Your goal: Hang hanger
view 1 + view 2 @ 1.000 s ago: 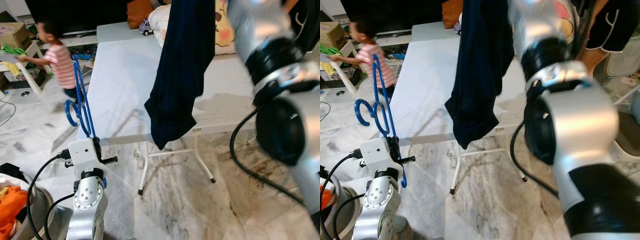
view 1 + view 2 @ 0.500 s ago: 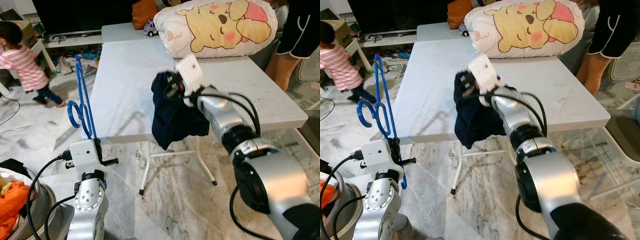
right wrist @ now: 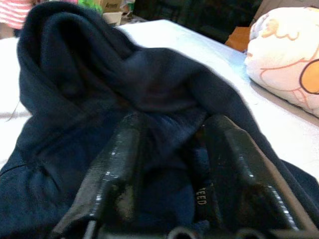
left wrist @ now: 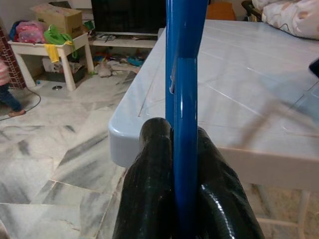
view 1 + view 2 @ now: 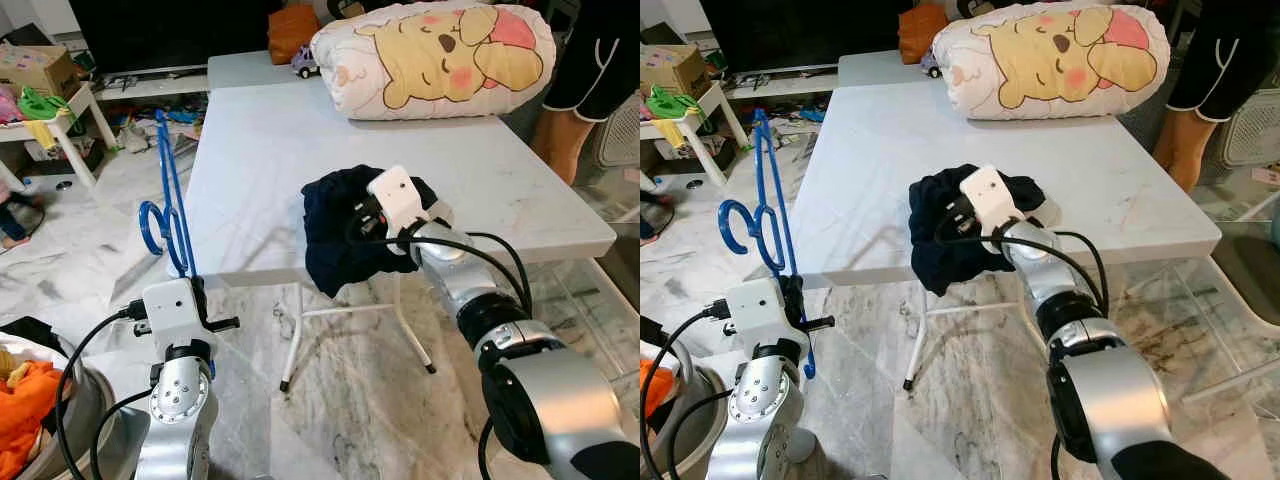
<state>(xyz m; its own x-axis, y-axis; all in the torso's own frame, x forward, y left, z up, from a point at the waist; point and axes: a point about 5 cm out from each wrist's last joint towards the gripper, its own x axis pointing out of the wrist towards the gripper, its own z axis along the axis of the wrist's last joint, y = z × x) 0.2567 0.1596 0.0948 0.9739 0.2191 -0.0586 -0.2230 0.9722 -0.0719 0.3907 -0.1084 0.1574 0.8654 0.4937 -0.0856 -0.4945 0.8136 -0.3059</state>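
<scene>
- Change since half a second ago: my right arm has come down, and the dark navy cloth garment [image 5: 345,225], then lifted above the white rectangular folding table [image 5: 270,140], now lies bunched on the table's near edge, part of it drooping over.
- The child in the striped shirt is now only partly in view at the left edge.
- My right gripper [image 3: 172,149]: fingers parted, sunk into the navy garment's folds; I cannot tell whether they pinch any cloth.
- My left gripper [image 4: 175,149]: clenched on the lower stem of the blue plastic clothes hanger [image 5: 168,205].
- The hanger stands upright above that gripper, beside the table's left edge, well apart from the garment.
- A cartoon-bear printed pillow [image 5: 440,55] lies at the table's far end.
</scene>
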